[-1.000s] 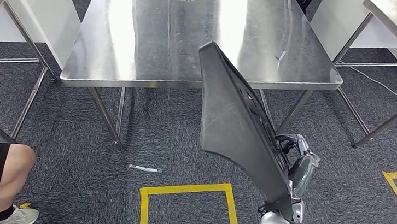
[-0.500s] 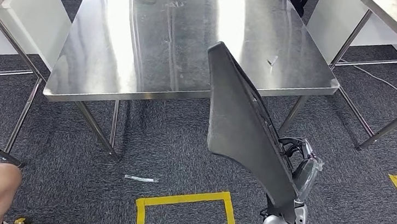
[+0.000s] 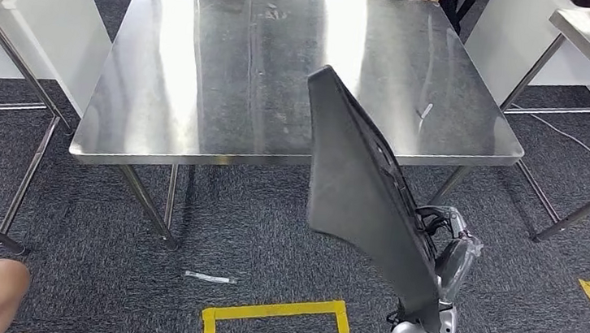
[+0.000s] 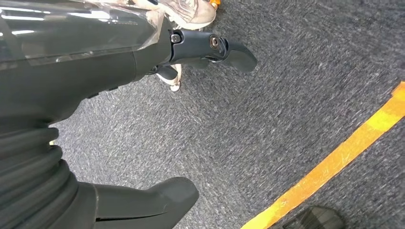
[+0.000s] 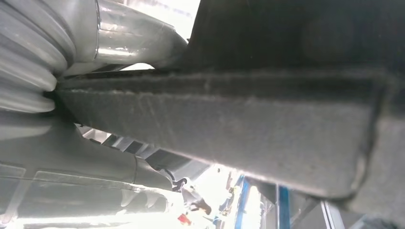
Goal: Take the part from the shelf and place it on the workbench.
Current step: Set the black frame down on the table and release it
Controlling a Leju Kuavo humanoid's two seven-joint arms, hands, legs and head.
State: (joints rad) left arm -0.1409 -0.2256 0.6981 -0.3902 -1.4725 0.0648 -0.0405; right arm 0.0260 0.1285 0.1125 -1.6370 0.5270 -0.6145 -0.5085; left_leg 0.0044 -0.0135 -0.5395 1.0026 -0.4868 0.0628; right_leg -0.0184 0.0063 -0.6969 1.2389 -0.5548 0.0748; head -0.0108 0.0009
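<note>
Short of the steel tabletop (image 3: 202, 84), my right hand (image 3: 450, 259) holds the dark part (image 3: 355, 189) upright, left fingers (image 4: 210, 47) spread and empty; next, clear the edge, then lay it flat.

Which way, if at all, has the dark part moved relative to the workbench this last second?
Yes. Held by the right hand, the part has advanced towards the workbench: its upper tip now reaches further past the near edge.
</note>
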